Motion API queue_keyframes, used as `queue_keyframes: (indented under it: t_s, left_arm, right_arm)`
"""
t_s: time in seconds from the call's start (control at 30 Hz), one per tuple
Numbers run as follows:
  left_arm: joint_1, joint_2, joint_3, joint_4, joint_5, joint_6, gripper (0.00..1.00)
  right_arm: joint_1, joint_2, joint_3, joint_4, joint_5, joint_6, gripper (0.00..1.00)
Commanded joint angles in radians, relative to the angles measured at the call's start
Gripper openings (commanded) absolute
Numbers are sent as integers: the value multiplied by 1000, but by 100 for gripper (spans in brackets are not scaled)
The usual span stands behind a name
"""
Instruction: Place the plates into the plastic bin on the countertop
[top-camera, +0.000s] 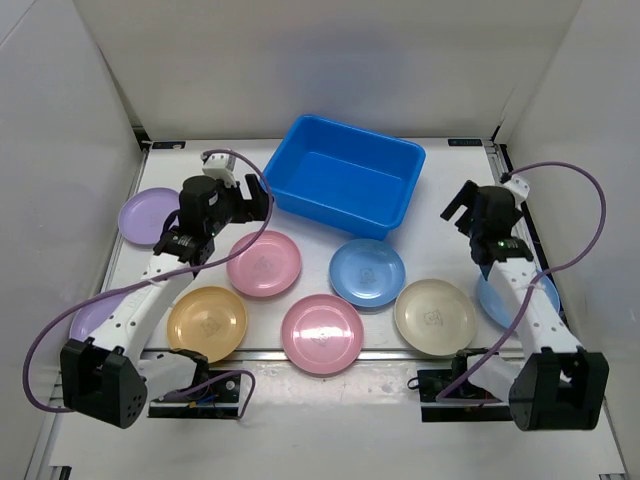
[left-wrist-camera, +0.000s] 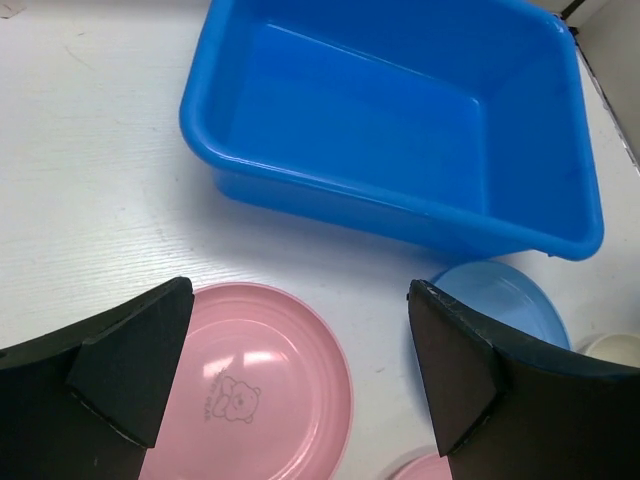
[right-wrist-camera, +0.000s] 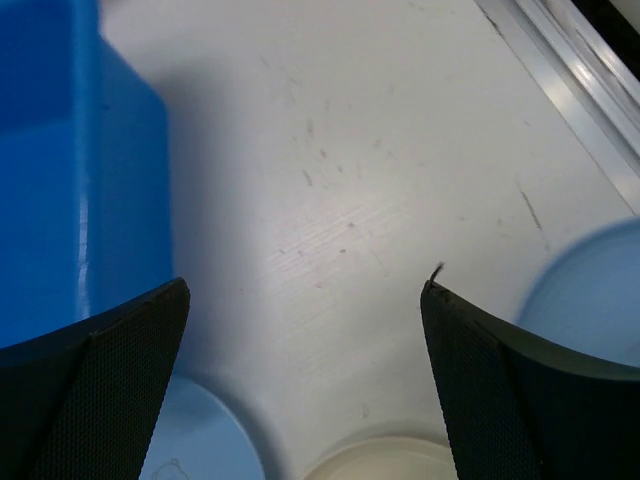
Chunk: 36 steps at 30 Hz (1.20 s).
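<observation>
Pink plate, bear emblem legible only from left wrist

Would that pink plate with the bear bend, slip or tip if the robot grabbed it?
Probably stiff and light: the pink plate looks like thin moulded plastic. Its glossy sheen suggests it may slip. Lying flat on the countertop, it likely slides rather than tips.

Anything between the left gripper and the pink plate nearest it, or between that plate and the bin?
Nothing visible. Left gripper hangs open by the pink plate; only bare countertop separates it from the empty bin.
</observation>
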Motion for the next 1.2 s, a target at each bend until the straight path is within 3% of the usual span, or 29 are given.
queue_keyframes:
  t_s: [0.0,0.1,0.2,0.23,0.27,0.37,0.47,0.57,0.63,0.77,0.9,1.17]
  left_arm:
    - [-18,-57,0,-19,7,-6,99]
    - [-24,-72,-20,-22,7,-19,99]
    - [-27,-88,-32,-40,10,-30,99]
    - [-30,-88,-34,-40,7,-29,99]
    - [-32,-94,-34,-40,7,-30,99]
    - [-35,-85,-32,-40,16,-36,99]
    - [-36,-75,-25,-50,43,-44,99]
    - [-33,-66,-26,-65,50,-50,99]
    - [-33,-63,-35,-68,50,-49,99]
    - [-36,-39,-36,-65,62,-45,99]
    - [-38,13,-19,-77,93,-39,99]
    - [-47,72,34,-139,71,-39,99]
  right_arm:
    - [12,79,141,-215,167,71,99]
    - [36,153,204,-341,400,144,99]
    - [39,211,234,-402,529,212,99]
    - [42,230,254,-503,584,267,99]
    - [39,266,276,-545,591,333,99]
    - [36,294,256,-424,441,110,99]
    - [18,368,253,-470,402,180,99]
    - [5,438,299,-565,468,249,78]
    - [-1,509,346,-651,554,351,84]
    - [-43,607,367,-832,575,509,87]
    - [-145,644,313,-729,439,434,85]
    - [-169,647,225,-443,272,264,83]
